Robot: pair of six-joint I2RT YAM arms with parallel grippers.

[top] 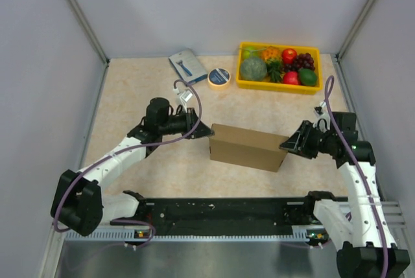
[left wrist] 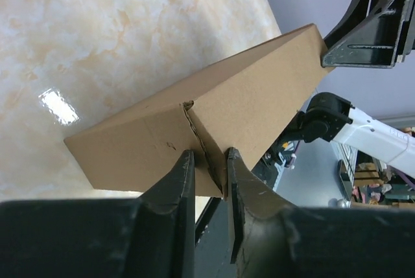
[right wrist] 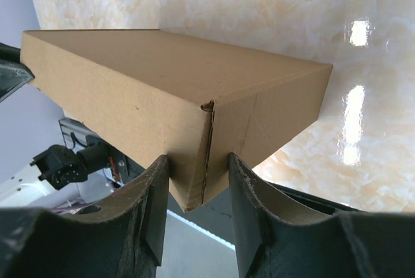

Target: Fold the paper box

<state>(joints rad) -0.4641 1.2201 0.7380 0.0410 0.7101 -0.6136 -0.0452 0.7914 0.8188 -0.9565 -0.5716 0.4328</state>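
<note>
At table (top: 130, 90) centre: left gripper (top: 208, 131), right gripper (top: 284, 144) each pinch paper box (top: 248, 147) corner (fruit tray (top: 272, 88) beyond).

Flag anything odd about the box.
The box is askew to the table edges, pinched between left gripper and right gripper. At the left gripper's end its corner seam looks ragged, with a small tear at the top. Nothing else stands out.
</note>
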